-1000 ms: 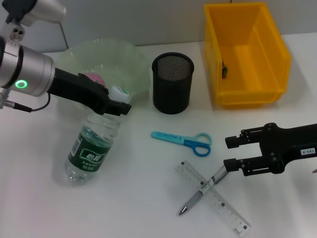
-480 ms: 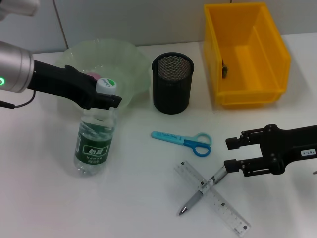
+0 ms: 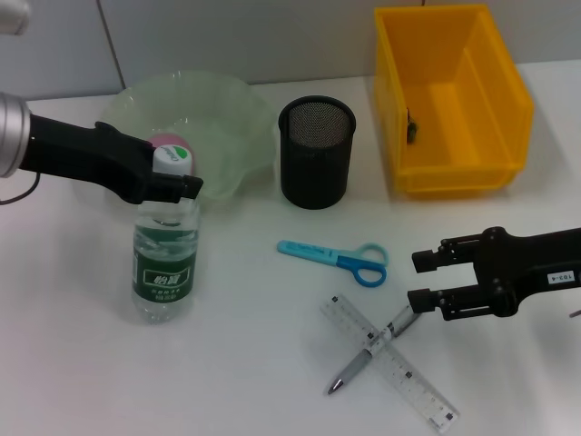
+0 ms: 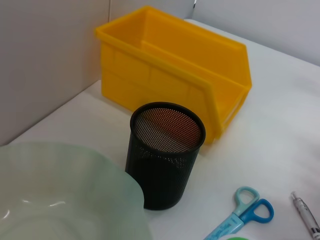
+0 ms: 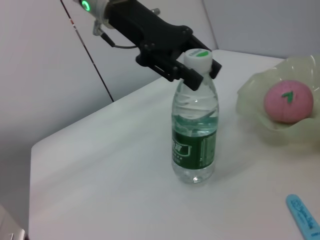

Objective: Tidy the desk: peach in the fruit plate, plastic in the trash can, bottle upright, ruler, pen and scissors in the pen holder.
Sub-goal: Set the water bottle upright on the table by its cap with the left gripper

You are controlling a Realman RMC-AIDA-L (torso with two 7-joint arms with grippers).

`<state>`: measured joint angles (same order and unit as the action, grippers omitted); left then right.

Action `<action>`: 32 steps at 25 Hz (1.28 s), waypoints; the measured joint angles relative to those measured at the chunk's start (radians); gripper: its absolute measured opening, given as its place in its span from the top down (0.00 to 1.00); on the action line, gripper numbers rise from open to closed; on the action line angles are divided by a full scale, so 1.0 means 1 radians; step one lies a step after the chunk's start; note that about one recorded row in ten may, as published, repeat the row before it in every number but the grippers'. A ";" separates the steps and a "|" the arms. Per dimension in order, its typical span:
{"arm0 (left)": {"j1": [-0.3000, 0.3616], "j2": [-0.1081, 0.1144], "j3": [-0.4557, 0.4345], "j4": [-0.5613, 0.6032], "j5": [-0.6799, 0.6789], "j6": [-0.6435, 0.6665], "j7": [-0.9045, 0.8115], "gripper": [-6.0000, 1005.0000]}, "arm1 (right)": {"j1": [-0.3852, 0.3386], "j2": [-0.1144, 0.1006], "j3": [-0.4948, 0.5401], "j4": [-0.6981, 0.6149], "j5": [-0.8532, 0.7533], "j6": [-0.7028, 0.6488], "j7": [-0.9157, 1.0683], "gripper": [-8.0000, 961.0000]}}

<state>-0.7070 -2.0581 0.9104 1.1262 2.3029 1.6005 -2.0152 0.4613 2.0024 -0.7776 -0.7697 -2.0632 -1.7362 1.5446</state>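
- The left gripper [image 3: 177,182] clamps the neck of the water bottle [image 3: 164,263], which stands upright on the table beside the fruit plate [image 3: 227,113] (peach [image 5: 288,101] inside).
- The right gripper [image 3: 419,280], fingers apart, hovers near the pen [image 3: 368,352] lying across the ruler [image 3: 399,368].

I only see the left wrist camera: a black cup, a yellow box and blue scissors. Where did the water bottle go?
Observer: The bottle stands upright on the table, with the left hand gripping its neck under the cap.
Operator: Is the peach in its bowl?
Observer: Yes, the pink peach lies in the green fruit plate.
Operator: What about the other hand?
Observer: The right hand is open, next to the end of the pen, which lies across the ruler.
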 joint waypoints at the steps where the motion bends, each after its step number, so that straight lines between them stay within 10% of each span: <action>1: 0.002 0.001 -0.005 0.001 0.000 0.003 0.005 0.55 | 0.001 0.000 0.000 0.005 0.000 0.004 0.000 0.31; 32: 0.092 0.022 -0.159 0.019 -0.100 0.038 0.171 0.55 | 0.026 0.010 0.000 0.044 0.008 0.047 -0.009 0.31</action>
<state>-0.6154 -2.0362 0.7511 1.1453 2.2032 1.6382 -1.8439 0.4869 2.0123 -0.7776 -0.7255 -2.0556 -1.6888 1.5353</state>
